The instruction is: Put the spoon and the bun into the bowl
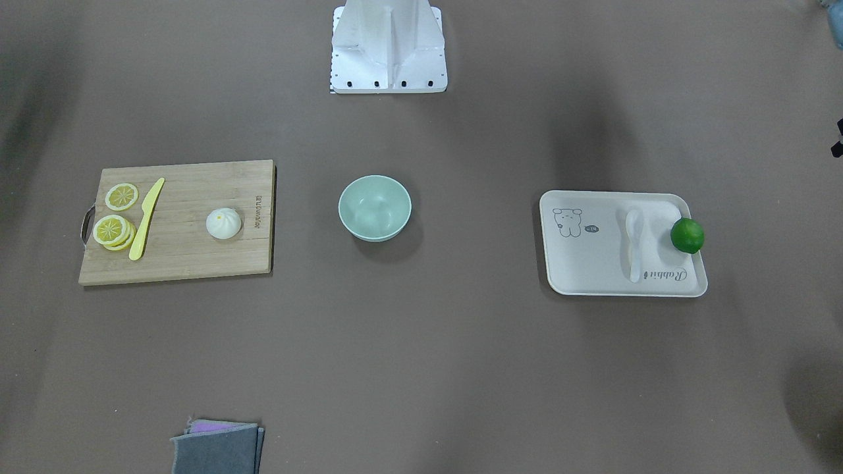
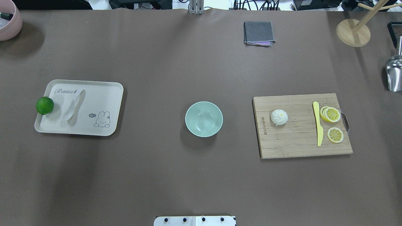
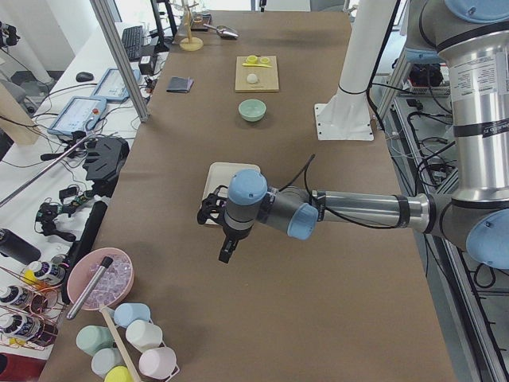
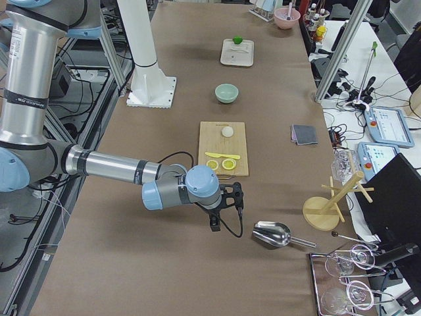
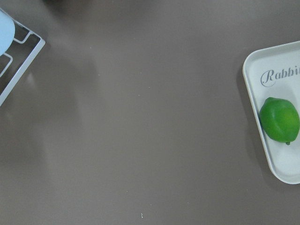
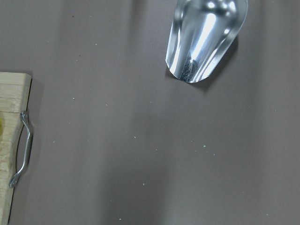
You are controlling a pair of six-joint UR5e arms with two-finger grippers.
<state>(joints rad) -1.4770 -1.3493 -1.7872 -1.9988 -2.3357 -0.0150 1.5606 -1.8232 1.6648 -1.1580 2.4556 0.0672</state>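
Note:
The pale mint-green bowl stands empty at the table's middle. The white bun sits on a wooden cutting board to the bowl's right. The white spoon lies on a cream tray to the bowl's left. My left gripper hangs above the table past the tray's outer end. My right gripper hangs above the table past the board's outer end. Both grippers show only in the side views, and both are open.
A green lime rests on the tray's outer edge. A yellow knife and lemon slices lie on the board. A steel scoop, a wooden stand, a folded grey cloth and a pink bowl line the table's edges.

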